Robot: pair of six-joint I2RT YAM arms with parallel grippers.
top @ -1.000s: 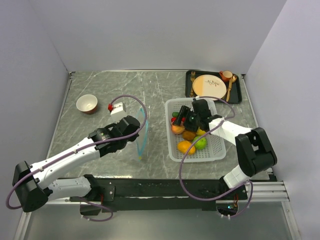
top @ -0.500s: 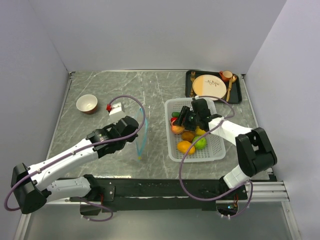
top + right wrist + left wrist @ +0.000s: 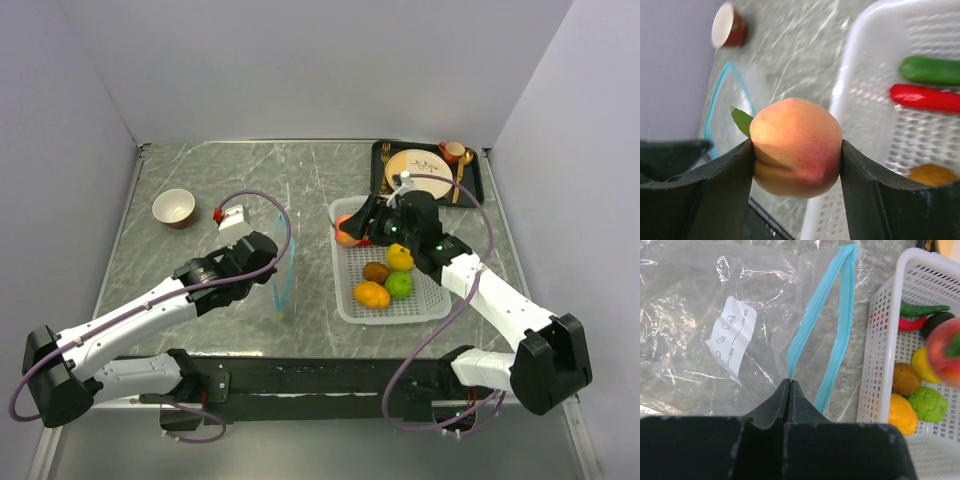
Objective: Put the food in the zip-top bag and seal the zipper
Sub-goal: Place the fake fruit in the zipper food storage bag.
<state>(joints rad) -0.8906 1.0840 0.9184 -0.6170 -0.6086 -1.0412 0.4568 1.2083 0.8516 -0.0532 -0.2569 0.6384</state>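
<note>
My right gripper point(image 3: 351, 229) is shut on a peach-pink toy peach point(image 3: 344, 232) with a green leaf and holds it above the far-left corner of the white mesh basket point(image 3: 392, 314). The right wrist view shows the peach point(image 3: 796, 147) pressed between both fingers. Brown point(image 3: 376, 271), yellow point(image 3: 400, 257), lime-green point(image 3: 399, 285) and orange point(image 3: 372, 294) rounds lie in the basket, with a green pepper point(image 3: 932, 70) and a red pepper point(image 3: 927, 97). My left gripper point(image 3: 790, 383) is shut on the zip-top bag point(image 3: 700, 350) at its light blue zipper point(image 3: 816, 320), whose two strips gape apart. The bag's mouth point(image 3: 287, 272) stands upright left of the basket.
A red-brown bowl point(image 3: 174, 208) sits at the back left. A black tray point(image 3: 478, 190) at the back right carries a tan plate point(image 3: 417, 170), a cup and a spoon.
My right gripper has lifted the peach out of the basket and carried it up and left over the basket's corner. The left arm and bag have hardly moved.
</note>
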